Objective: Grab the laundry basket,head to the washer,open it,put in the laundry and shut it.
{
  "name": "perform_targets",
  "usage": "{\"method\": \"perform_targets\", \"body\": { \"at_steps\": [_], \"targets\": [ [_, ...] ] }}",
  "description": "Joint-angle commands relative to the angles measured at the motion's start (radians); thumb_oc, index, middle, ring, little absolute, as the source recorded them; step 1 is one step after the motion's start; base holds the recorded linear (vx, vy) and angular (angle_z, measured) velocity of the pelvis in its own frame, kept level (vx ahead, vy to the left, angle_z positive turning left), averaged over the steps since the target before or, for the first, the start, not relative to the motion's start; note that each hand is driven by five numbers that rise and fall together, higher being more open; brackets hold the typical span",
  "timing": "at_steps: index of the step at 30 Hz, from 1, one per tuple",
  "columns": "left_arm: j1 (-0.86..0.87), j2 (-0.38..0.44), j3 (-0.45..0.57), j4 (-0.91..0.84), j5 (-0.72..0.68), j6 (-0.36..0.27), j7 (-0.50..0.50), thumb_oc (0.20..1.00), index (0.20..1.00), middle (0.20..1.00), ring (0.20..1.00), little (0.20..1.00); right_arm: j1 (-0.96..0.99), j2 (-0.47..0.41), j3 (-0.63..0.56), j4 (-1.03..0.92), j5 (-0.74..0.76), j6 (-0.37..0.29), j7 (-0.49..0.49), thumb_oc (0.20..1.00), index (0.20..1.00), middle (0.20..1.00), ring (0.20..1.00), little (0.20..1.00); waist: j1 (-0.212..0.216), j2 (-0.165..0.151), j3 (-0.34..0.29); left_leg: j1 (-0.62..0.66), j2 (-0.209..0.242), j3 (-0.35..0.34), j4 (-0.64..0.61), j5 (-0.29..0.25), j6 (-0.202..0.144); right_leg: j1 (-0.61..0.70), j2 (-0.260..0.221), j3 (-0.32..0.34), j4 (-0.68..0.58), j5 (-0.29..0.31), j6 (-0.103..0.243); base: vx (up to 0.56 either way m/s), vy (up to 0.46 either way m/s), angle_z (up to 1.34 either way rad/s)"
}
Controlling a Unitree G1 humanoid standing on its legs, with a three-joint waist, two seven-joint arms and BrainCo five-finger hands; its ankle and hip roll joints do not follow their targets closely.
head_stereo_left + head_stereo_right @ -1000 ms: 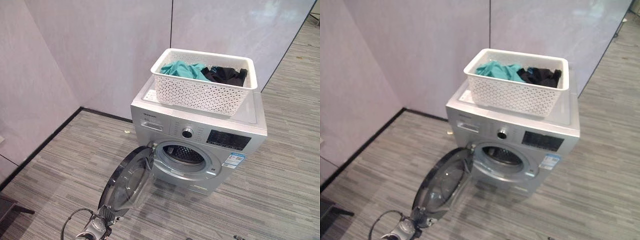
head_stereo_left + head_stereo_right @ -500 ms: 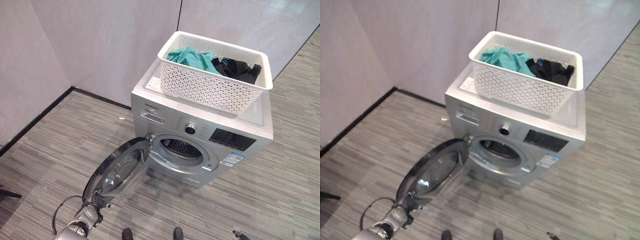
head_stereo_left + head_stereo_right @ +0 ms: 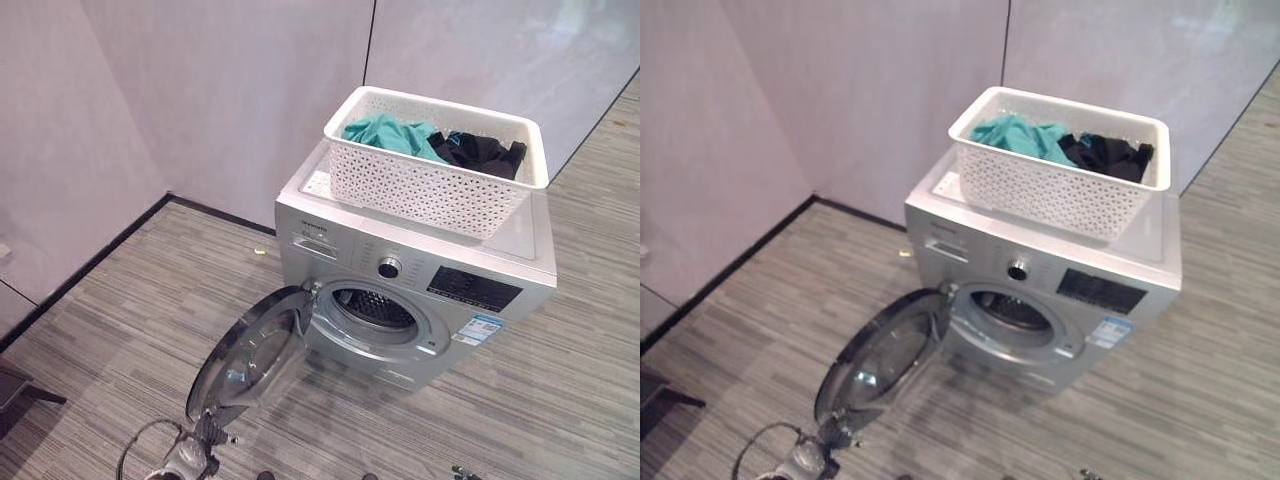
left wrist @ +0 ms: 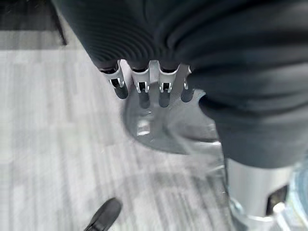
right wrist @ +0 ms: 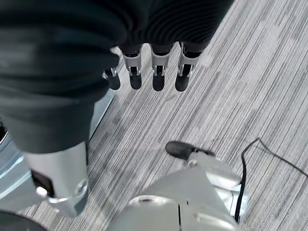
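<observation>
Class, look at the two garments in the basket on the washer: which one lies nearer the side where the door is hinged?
The teal garment. It fills the basket's left part, above the hinged door; the black garment lies right.

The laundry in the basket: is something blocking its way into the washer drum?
Nothing visible blocks it. The laundry lies in the basket on top of the washer; the door is swung open to the robot's left, leaving the drum opening clear.

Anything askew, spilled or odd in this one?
Nothing spilled or damaged. The laundry basket sits on top of the washer, roughly square with its edges, with teal and black clothes still inside. The washer door hangs open. A small scrap lies on the floor by the wall.
</observation>
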Motion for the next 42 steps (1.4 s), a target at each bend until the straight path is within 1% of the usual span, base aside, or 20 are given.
{"method": "perform_targets", "body": {
  "at_steps": [1, 10, 16, 17, 18, 19, 20, 21, 22, 23, 25, 27, 33, 34, 35, 36, 39, 40, 41, 42],
  "targets": [
    [-0.075, 0.002, 0.042, 0.08, -0.031, -0.02, -0.004, 1.0, 1.0, 1.0, 1.0, 1.0, -0.034, 0.005, 0.009, 0.036, 0.029, -0.011, -0.004, 1.0, 1.0, 1.0, 1.0, 1.0, 0.018, -0.034, -0.023, 0.014, -0.044, 0.032, 0.01, -0.035, 0.032, -0.035, -0.017, 0.039, 0.058, 0.048, 0.027, 0.06, 0.076, 0.08],
    [-0.101, 0.005, 0.039, 0.074, -0.051, -0.023, -0.008, 1.0, 1.0, 1.0, 1.0, 1.0, -0.065, 0.002, 0.028, 0.023, -0.005, -0.002, -0.013, 1.0, 1.0, 1.0, 1.0, 1.0, 0.027, -0.042, -0.025, 0.023, -0.076, 0.054, 0.033, -0.064, 0.055, -0.032, -0.055, 0.049, 0.059, 0.094, 0.049, 0.04, 0.089, 0.02],
    [-0.177, 0.038, 0.045, 0.072, -0.054, -0.022, 0.017, 1.0, 1.0, 1.0, 1.0, 1.0, -0.075, -0.004, 0.052, 0.009, -0.044, 0.003, -0.015, 1.0, 1.0, 1.0, 1.0, 1.0, 0.007, -0.053, -0.01, 0.013, -0.085, 0.114, 0.028, -0.078, 0.068, -0.088, -0.067, 0.105, 0.056, 0.153, 0.072, -0.01, 0.093, -0.26],
    [-0.194, 0.057, 0.061, 0.073, -0.064, -0.02, 0.036, 1.0, 1.0, 1.0, 1.0, 1.0, -0.089, -0.002, 0.063, 0.004, -0.055, 0.003, -0.016, 1.0, 1.0, 1.0, 1.0, 1.0, 0.008, -0.055, 0.008, 0.007, -0.072, 0.162, 0.036, -0.078, 0.064, -0.123, -0.08, 0.081, 0.067, 0.188, 0.087, -0.13, 0.05, -0.55],
    [-0.195, 0.066, 0.072, 0.075, -0.069, -0.017, 0.042, 1.0, 1.0, 1.0, 1.0, 1.0, -0.096, -0.001, 0.069, 0.006, -0.059, 0.004, -0.017, 1.0, 1.0, 1.0, 1.0, 1.0, 0.016, -0.056, 0.018, 0.012, -0.062, 0.189, 0.036, -0.079, 0.059, -0.128, -0.081, 0.023, 0.071, 0.186, 0.086, -0.15, 0.051, -0.76],
    [-0.194, 0.075, 0.082, 0.078, -0.069, -0.014, 0.046, 1.0, 1.0, 1.0, 1.0, 1.0, -0.101, 0.001, 0.075, 0.003, -0.07, 0.005, -0.016, 1.0, 1.0, 1.0, 1.0, 1.0, 0.029, -0.056, 0.023, 0.015, -0.054, 0.217, 0.042, -0.082, 0.054, -0.13, -0.085, -0.068, 0.082, 0.176, 0.084, -0.06, 0.035, -0.95],
    [-0.194, 0.075, 0.082, 0.078, -0.069, -0.014, 0.046, 1.0, 1.0, 1.0, 1.0, 1.0, -0.101, 0.001, 0.075, 0.003, -0.07, 0.005, -0.016, 1.0, 1.0, 1.0, 1.0, 1.0, 0.029, -0.056, 0.023, 0.016, -0.054, 0.217, 0.042, -0.082, 0.054, -0.13, -0.085, -0.068, 0.082, 0.176, 0.084, -0.04, 0.078, -1.32],
    [-0.193, 0.091, 0.107, 0.077, -0.071, -0.007, 0.056, 1.0, 1.0, 1.0, 1.0, 1.0, -0.106, 0.003, 0.085, 0.002, -0.078, 0.0, -0.015, 1.0, 1.0, 1.0, 1.0, 1.0, 0.029, -0.055, 0.032, 0.017, -0.047, 0.23, 0.055, -0.085, 0.055, -0.139, -0.027, -0.111, 0.136, 0.099, 0.05, 0.03, 0.095, -1.06],
    [-0.186, 0.109, 0.132, 0.089, -0.078, -0.002, 0.063, 1.0, 1.0, 1.0, 1.0, 1.0, -0.099, 0.01, 0.091, 0.004, -0.08, -0.001, -0.011, 1.0, 1.0, 1.0, 1.0, 1.0, 0.03, -0.053, 0.041, 0.037, -0.049, 0.237, 0.068, -0.106, 0.055, -0.132, 0.028, -0.136, 0.186, 0.036, 0.03, 0.03, 0.086, -0.61],
    [-0.18, 0.114, 0.147, 0.092, -0.081, 0.0, 0.063, 1.0, 1.0, 1.0, 1.0, 1.0, -0.1, 0.012, 0.093, 0.002, -0.077, -0.004, -0.011, 1.0, 1.0, 1.0, 1.0, 1.0, 0.034, -0.055, 0.043, 0.04, -0.048, 0.249, 0.074, -0.107, 0.052, -0.129, 0.042, -0.159, 0.183, 0.023, 0.022, 0.05, 0.013, -0.14],
    [-0.172, 0.124, 0.177, 0.106, -0.091, 0.003, 0.067, 1.0, 1.0, 1.0, 1.0, 1.0, -0.089, 0.009, 0.095, -0.004, -0.071, -0.007, -0.01, 1.0, 1.0, 1.0, 1.0, 1.0, 0.032, -0.053, 0.049, 0.047, -0.047, 0.255, 0.082, -0.103, 0.044, -0.128, 0.062, -0.153, 0.163, 0.014, 0.003, 0.02, -0.077, -0.32],
    [-0.161, 0.13, 0.202, 0.109, -0.11, 0.001, 0.066, 1.0, 1.0, 1.0, 1.0, 1.0, -0.073, 0.0, 0.087, -0.007, -0.06, -0.014, -0.01, 1.0, 1.0, 1.0, 1.0, 1.0, 0.029, -0.048, 0.048, 0.05, -0.048, 0.239, 0.095, -0.106, 0.04, -0.104, 0.089, -0.115, 0.132, 0.009, -0.013, 0.05, -0.129, -0.09],
    [-0.153, 0.112, 0.206, 0.079, -0.138, -0.01, 0.058, 1.0, 1.0, 1.0, 1.0, 1.0, -0.069, -0.039, 0.055, 0.024, -0.065, -0.009, -0.02, 1.0, 1.0, 1.0, 1.0, 1.0, 0.035, -0.034, 0.048, 0.026, -0.028, 0.202, 0.174, -0.115, 0.014, -0.056, 0.108, -0.12, 0.07, 0.005, -0.034, 0.02, -0.133, 0.23],
    [-0.155, 0.11, 0.203, 0.067, -0.142, -0.013, 0.061, 1.0, 1.0, 1.0, 1.0, 1.0, -0.069, -0.048, 0.045, 0.021, -0.06, -0.01, -0.023, 1.0, 1.0, 1.0, 1.0, 1.0, 0.035, -0.042, 0.056, -0.006, -0.022, 0.205, 0.23, -0.097, 0.015, -0.063, 0.101, -0.129, 0.074, 0.015, -0.049, -0.06, -0.221, 0.53],
    [-0.155, 0.101, 0.194, 0.039, -0.148, -0.016, 0.061, 1.0, 1.0, 1.0, 1.0, 1.0, -0.069, -0.063, 0.034, 0.016, -0.049, -0.011, -0.025, 1.0, 1.0, 1.0, 1.0, 1.0, 0.037, -0.043, 0.072, -0.049, -0.002, 0.182, 0.328, -0.089, 0.002, -0.058, 0.102, -0.127, 0.08, 0.005, -0.064, -0.08, -0.245, 0.62],
    [-0.16, 0.092, 0.178, 0.023, -0.151, -0.02, 0.064, 1.0, 1.0, 1.0, 1.0, 1.0, -0.079, -0.086, 0.041, -0.005, -0.062, -0.009, -0.027, 1.0, 1.0, 1.0, 1.0, 1.0, 0.05, -0.045, 0.093, -0.1, 0.001, 0.118, 0.416, -0.049, -0.021, -0.051, 0.108, -0.115, 0.087, -0.004, -0.077, -0.02, -0.161, 0.39],
    [-0.163, 0.07, 0.148, 0.019, -0.148, -0.024, 0.061, 1.0, 1.0, 1.0, 1.0, 1.0, -0.09, -0.107, 0.032, -0.012, -0.067, -0.009, -0.044, 1.0, 1.0, 1.0, 1.0, 1.0, 0.059, -0.045, 0.099, -0.166, -0.007, 0.087, 0.319, -0.038, -0.008, -0.037, 0.092, -0.116, 0.076, -0.007, -0.063, 0.01, 0.001, 0.01],
    [-0.163, 0.07, 0.148, 0.02, -0.148, -0.024, 0.061, 1.0, 1.0, 1.0, 1.0, 1.0, -0.09, -0.107, 0.032, -0.012, -0.067, -0.009, -0.044, 1.0, 1.0, 1.0, 1.0, 1.0, 0.059, -0.045, 0.099, -0.165, -0.008, 0.087, 0.318, -0.037, -0.007, -0.037, 0.092, -0.116, 0.076, -0.007, -0.063, 0.06, 0.045, 0.05],
    [-0.163, 0.069, 0.142, 0.02, -0.145, -0.027, 0.065, 1.0, 1.0, 1.0, 1.0, 1.0, -0.094, -0.109, 0.028, -0.019, -0.067, -0.011, -0.05, 1.0, 1.0, 1.0, 1.0, 1.0, 0.066, -0.042, 0.098, -0.189, 0.002, 0.081, 0.26, 0.006, -0.013, -0.026, 0.094, -0.113, 0.068, -0.01, -0.059, 0.16, 0.08, 0.03],
    [-0.158, 0.069, 0.134, 0.016, -0.148, -0.033, 0.067, 1.0, 1.0, 1.0, 1.0, 1.0, -0.098, -0.113, 0.044, -0.063, -0.071, -0.019, -0.053, 1.0, 1.0, 1.0, 1.0, 1.0, 0.088, -0.04, 0.106, -0.231, 0.003, 0.029, 0.196, 0.056, -0.023, -0.011, 0.101, -0.087, 0.064, -0.017, -0.058, 0.2, 0.1, -0.03]
  ]
}}
